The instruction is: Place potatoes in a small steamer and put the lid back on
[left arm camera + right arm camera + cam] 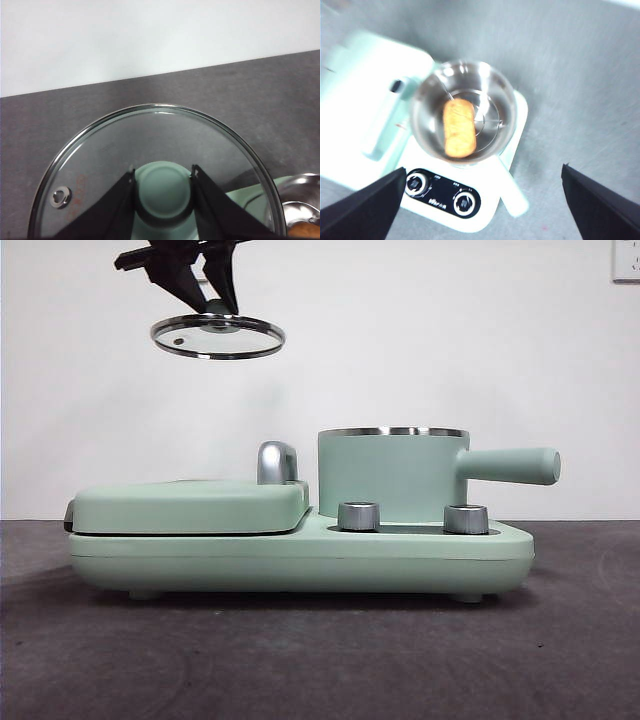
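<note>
Lab bench: bare white wall [450, 340], dark table [320, 660], lone cooker [300, 550]

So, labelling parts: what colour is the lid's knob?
Mint green; the lid knob shows best in the left wrist view.

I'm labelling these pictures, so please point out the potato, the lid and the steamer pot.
potato [459, 128]: right wrist view, middle of its skin.
lid [218, 337]: front view, glass just inside the steel rim.
steamer pot [390, 475]: front view, middle of its green side wall.
</note>
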Controlling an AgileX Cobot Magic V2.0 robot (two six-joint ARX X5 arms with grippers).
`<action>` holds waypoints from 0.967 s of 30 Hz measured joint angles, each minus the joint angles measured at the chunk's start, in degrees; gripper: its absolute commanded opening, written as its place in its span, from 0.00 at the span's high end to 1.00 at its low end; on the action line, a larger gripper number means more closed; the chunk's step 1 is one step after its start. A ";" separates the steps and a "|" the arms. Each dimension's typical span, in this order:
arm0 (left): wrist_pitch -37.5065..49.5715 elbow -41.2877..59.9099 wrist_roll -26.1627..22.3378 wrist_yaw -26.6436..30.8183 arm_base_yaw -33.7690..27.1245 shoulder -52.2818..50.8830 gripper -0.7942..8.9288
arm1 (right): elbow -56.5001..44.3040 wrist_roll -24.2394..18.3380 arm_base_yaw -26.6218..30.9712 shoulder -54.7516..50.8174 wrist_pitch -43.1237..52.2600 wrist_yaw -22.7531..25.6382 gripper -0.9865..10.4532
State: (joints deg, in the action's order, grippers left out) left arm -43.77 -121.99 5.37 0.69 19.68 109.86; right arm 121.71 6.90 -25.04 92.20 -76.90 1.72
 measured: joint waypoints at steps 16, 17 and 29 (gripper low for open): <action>-0.13 0.00 -0.37 0.00 10.29 0.00 0.90 | -33.09 0.63 -0.02 -44.57 0.37 -1.09 0.49; -0.13 0.00 -0.50 0.00 10.95 0.00 0.90 | -35.26 0.72 -0.02 -46.90 0.39 -1.84 0.49; 0.28 -0.17 -1.27 0.00 17.77 0.66 0.90 | -53.29 0.79 -0.02 -67.04 4.02 -10.67 0.49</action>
State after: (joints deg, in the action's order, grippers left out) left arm -43.48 -122.17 4.10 0.69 37.45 110.52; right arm 68.42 7.68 -25.06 25.17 -72.88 -8.95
